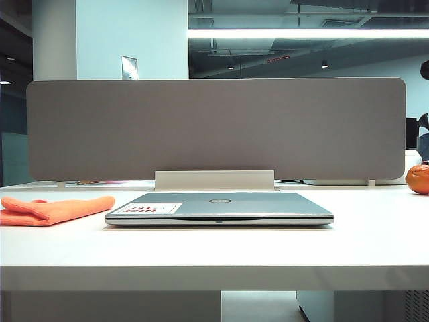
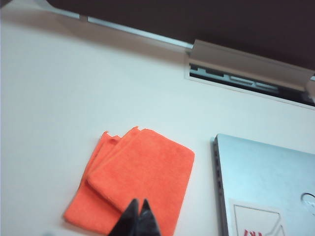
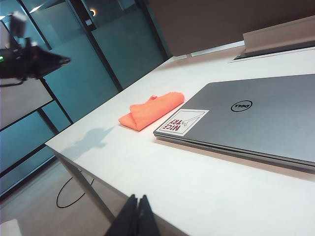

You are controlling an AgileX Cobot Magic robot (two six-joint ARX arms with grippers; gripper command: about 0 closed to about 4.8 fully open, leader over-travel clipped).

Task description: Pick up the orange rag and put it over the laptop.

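Note:
The orange rag (image 1: 57, 209) lies folded on the white table, left of the laptop (image 1: 221, 204), a small gap between them. The closed silver laptop carries a Dell logo and a white sticker with red print. Neither gripper shows in the exterior view. In the left wrist view my left gripper (image 2: 139, 201) hangs above the rag (image 2: 138, 182), its black tips shut with nothing between them, the laptop (image 2: 266, 182) off to one side. My right gripper (image 3: 138, 197) is shut and empty over the table's front edge, well short of the laptop (image 3: 256, 118) and the rag (image 3: 152, 110).
A round orange fruit (image 1: 419, 179) sits at the table's far right edge. A grey divider panel (image 1: 214, 127) stands along the back behind a cable slot (image 2: 246, 78). A dark arm part (image 3: 29, 61) hangs above the table's left end.

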